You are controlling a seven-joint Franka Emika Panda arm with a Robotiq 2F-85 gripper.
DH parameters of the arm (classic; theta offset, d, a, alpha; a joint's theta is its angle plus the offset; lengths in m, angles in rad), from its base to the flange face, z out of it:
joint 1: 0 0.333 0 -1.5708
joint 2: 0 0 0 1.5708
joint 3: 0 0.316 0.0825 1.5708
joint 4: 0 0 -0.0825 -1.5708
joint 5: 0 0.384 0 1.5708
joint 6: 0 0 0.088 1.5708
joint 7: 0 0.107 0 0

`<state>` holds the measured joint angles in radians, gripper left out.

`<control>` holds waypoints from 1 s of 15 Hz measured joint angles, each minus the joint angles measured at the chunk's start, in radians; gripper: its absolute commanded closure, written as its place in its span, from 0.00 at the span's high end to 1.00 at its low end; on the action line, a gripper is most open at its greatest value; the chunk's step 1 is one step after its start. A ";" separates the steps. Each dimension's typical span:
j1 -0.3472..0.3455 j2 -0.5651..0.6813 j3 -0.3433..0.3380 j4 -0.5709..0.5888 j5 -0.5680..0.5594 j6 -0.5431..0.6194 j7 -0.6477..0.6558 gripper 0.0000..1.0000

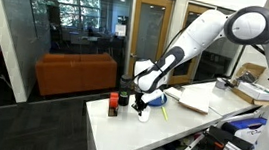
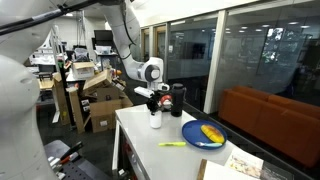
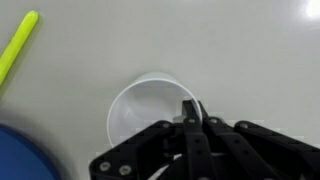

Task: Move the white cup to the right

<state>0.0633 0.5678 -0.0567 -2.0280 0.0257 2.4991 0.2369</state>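
Note:
The white cup is a small plain cylinder seen from above in the wrist view, open side up. My gripper has its black fingers pressed together over the cup's right rim, pinching the wall. In both exterior views the gripper points down onto the cup, near the end of the white table. I cannot tell whether the cup's base touches the table.
A dark bottle and a small red-and-black container stand close by the cup. A blue plate with a yellow item and a yellow-green marker lie nearby. Papers lie further along.

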 measured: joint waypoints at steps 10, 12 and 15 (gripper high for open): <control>-0.138 -0.002 -0.048 0.057 0.176 -0.125 0.026 0.01; -0.162 -0.006 -0.058 0.064 0.201 -0.149 0.042 0.01; -0.180 -0.010 -0.069 0.064 0.233 -0.171 0.086 0.01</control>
<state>-0.1170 0.5574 -0.1255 -1.9636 0.2588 2.3278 0.3224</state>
